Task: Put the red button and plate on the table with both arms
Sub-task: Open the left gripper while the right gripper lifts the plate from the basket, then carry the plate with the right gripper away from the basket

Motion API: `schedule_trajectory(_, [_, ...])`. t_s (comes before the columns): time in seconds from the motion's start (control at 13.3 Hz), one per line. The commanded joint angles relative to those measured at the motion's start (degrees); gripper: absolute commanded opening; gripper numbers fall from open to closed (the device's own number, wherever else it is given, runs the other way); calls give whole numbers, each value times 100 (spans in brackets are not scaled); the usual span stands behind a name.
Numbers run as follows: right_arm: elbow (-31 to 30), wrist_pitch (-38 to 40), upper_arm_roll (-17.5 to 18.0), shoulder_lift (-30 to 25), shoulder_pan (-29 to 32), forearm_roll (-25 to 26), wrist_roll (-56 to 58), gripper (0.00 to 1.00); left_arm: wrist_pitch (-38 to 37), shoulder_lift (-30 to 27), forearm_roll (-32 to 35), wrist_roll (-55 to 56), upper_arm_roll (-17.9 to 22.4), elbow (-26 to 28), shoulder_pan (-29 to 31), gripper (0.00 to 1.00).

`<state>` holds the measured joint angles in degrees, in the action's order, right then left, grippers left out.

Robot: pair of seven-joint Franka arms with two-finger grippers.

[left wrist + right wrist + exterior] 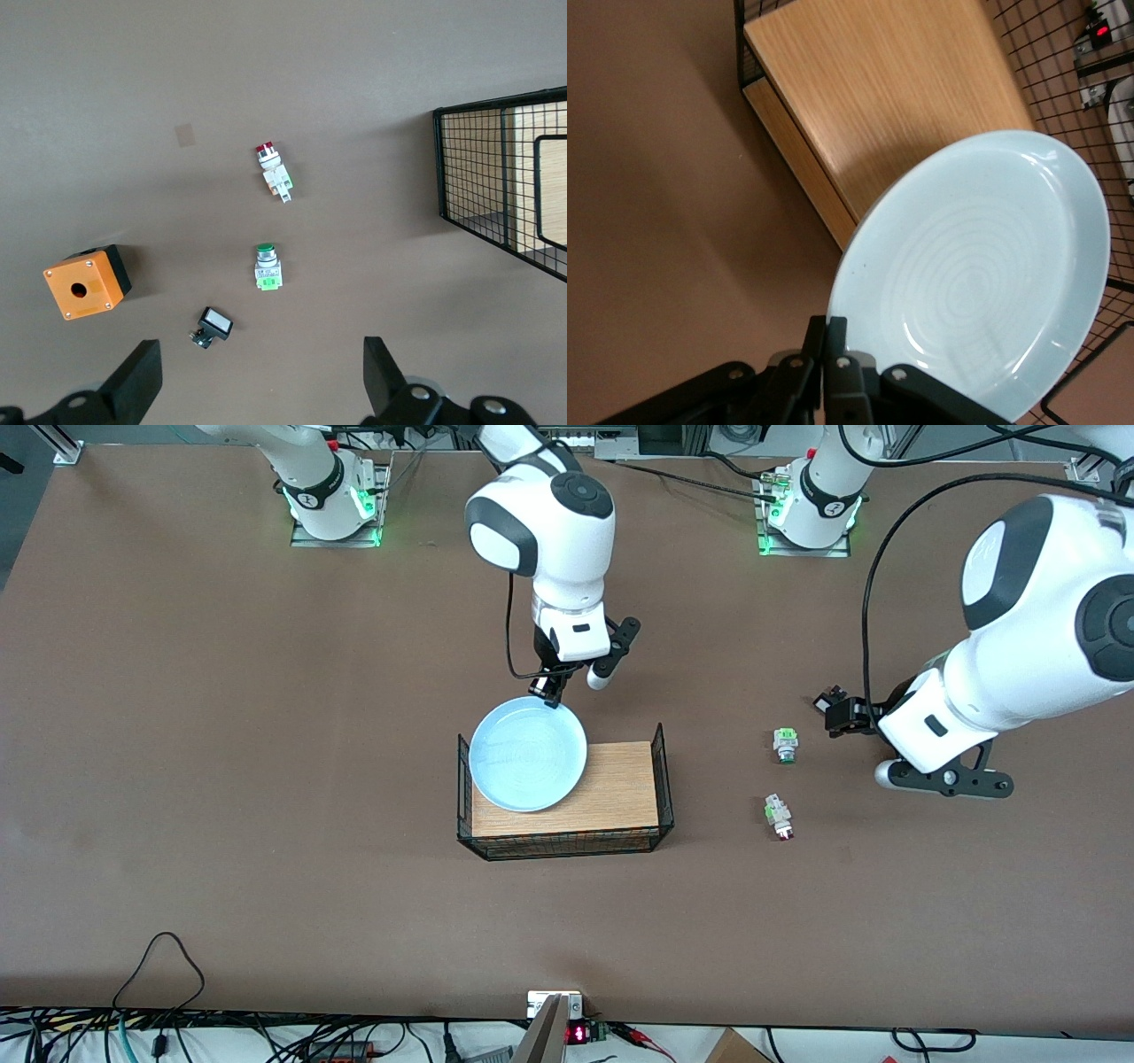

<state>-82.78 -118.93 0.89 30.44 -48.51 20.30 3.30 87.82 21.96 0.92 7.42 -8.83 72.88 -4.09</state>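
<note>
The light blue plate (529, 755) is held up above a small wood-topped platform (620, 793), one side overhanging the platform's edge. My right gripper (551, 693) is shut on the plate's rim; in the right wrist view the right gripper's (835, 329) fingers pinch the edge of the plate (983, 274). The red button (781, 819) lies on the brown table (266, 779) beside the platform, toward the left arm's end. My left gripper (829, 711) hovers open and empty close by; its wrist view shows the red button (275, 173) ahead of the left gripper's (261, 381) spread fingers.
A green-capped switch (785, 744) lies farther from the front camera than the red one. The left wrist view also shows a small black-and-white switch (213, 326) and an orange box (86, 282). The platform has black wire sides (660, 766).
</note>
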Motion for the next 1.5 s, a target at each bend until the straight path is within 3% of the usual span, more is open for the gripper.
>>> schedule_trajectory(0.0, [245, 230, 43, -142, -18, -314, 83, 0, -291, -270, -48, -126, 12, -81, 171, 100])
schedule_trajectory(0.15, [245, 396, 43, -441, -9, -456, 92, 0, -354, -638, -48, -144, 39, 120, 233, 100])
schedule_trajectory(0.3, [245, 843, 25, -687, 78, -535, 118, 0, -232, -1042, -56, -162, 196, 654, 286, 100])
schedule_trajectory(0.6, [201, 1880, -19, -1223, 403, -571, 1142, 0, 1294, -2290, -56, -188, 434, 2814, 418, 100])
schedule_trajectory(0.68, [79, 2039, -19, -1407, 587, -571, 1599, 0, 1447, -2467, -48, -214, 434, 3063, 418, 100])
schedule_trajectory(0.9, [-728, 1944, -19, -2005, 1176, -553, 2673, 0, 799, -2381, -57, -434, 426, 2794, 427, 100])
schedule_trajectory(1.13, [-1378, 1699, -19, -2436, 1844, -553, 3518, 0, 798, -2355, -39, -443, 390, 2749, 418, 100])
schedule_trajectory(1.43, [-3335, 209, -36, -3227, 2529, -518, 3975, 0, 798, -2346, -39, -513, 364, 2679, 392, 100])
